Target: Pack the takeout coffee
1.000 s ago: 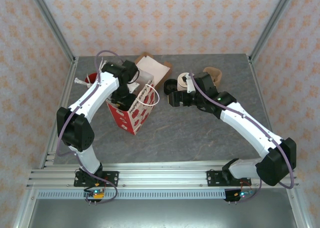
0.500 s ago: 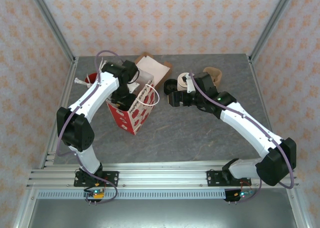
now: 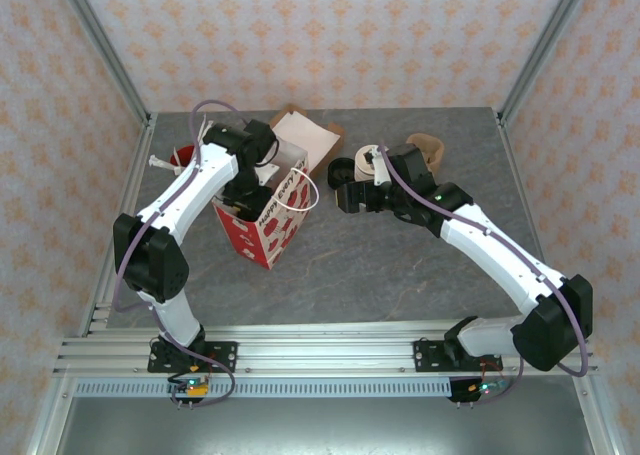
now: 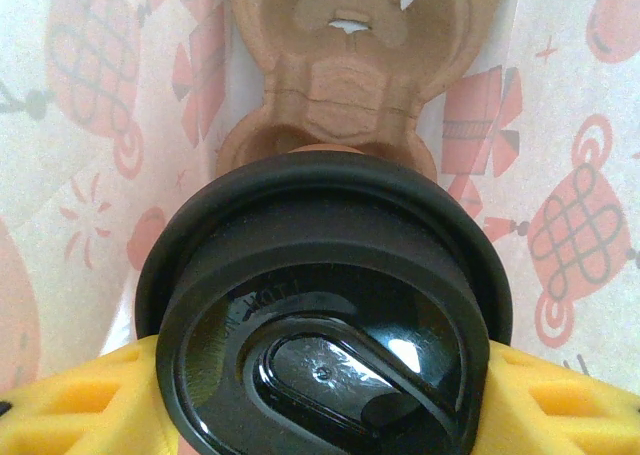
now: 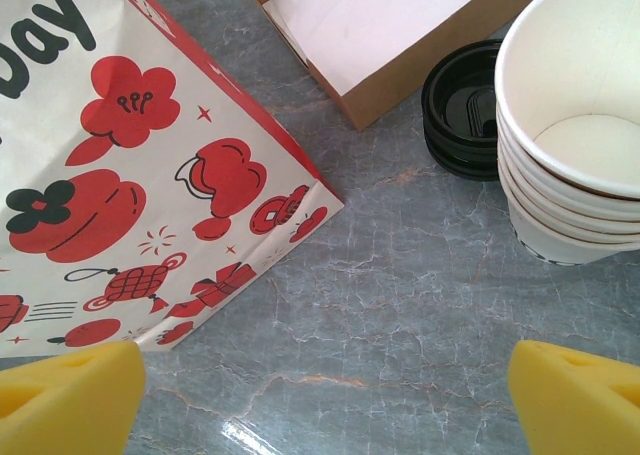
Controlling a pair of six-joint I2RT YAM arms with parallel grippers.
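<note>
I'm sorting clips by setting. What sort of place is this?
Probably a robot test booth staged as a coffee takeout counter: wallpapered walls in a metal frame, stacked paper cups, black lids, a printed bag.

A white paper bag (image 5: 150, 165) printed with red flowers and knots stands on the grey marbled worktop (image 5: 400, 305), its corner near an open brown cardboard box (image 5: 420, 70) holding white paper. Just beside the box sits a short stack of black lids (image 5: 462, 115), touching or nearly touching a stack of empty white paper cups (image 5: 545, 220). Farther right at the back lies a brown pulp cup carrier (image 3: 428, 147), and at the far left edge a small red thing (image 3: 182, 156) (too small to tell what).
</note>
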